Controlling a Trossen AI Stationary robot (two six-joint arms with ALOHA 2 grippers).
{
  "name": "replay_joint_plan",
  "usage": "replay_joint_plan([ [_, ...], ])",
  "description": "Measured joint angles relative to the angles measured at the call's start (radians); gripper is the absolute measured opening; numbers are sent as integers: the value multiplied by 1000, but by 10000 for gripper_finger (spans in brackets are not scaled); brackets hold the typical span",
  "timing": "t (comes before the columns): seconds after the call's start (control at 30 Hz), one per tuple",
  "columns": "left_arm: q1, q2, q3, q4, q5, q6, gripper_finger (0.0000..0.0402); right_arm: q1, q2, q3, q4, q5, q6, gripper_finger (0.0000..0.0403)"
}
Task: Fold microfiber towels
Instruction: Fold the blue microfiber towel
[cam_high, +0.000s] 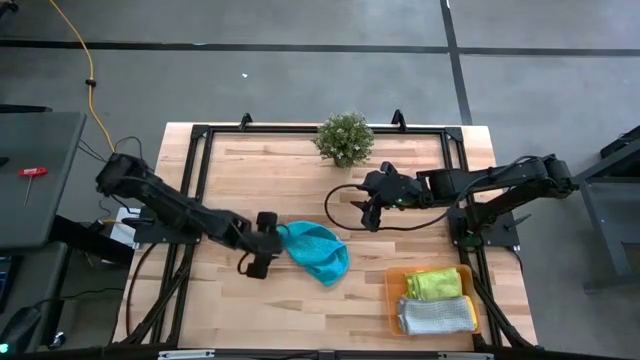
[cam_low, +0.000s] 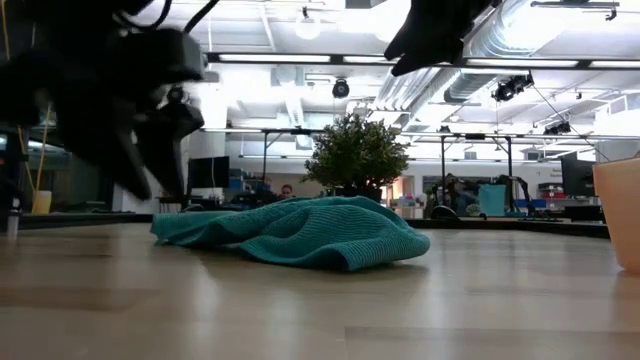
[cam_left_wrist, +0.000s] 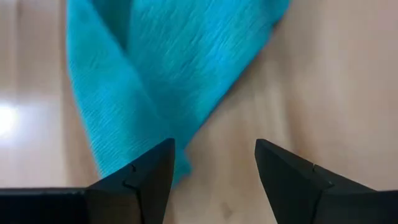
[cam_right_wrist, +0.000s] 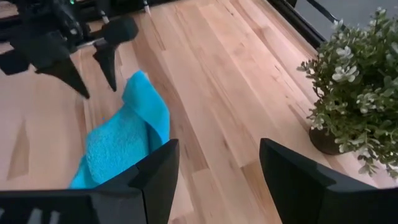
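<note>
The left end effector, fingers apart, hovers at the edge of a crumpled teal towel on the wooden surface; the right end effector, also parted and empty, hangs near the potted plant

3 microfiber towels show: 1 teal towel lies loose on the desk, while 1 lime green towel and 1 light grey towel sit in 1 orange tray. 1 potted plant stands there.
</note>
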Motion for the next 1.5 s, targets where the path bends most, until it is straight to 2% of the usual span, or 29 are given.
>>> replay_joint_plan([
  [0.13,-31,54,0,-7,-105,16,202,0,0,0,-4,0,-2,215],
  [0.23,-31,69,0,-6,-143,38,194,0,0,0,-6,0,-4,215],
  [0.4,-4,93,0,-9,-98,103,179,0,0,0,-7,1,-3,215],
  [0.7,35,109,0,-17,-85,188,143,0,0,0,-9,1,-1,215],
  [0.83,47,109,0,-25,-85,201,106,0,0,0,-9,1,0,215],
  [1.07,54,109,0,-24,-88,198,8,0,0,0,-9,1,0,215],
  [1.3,54,75,1,-36,-86,165,2,0,0,0,-9,1,-1,215],
  [1.5,53,3,6,-84,-49,171,36,0,0,0,-15,1,-5,215],
])
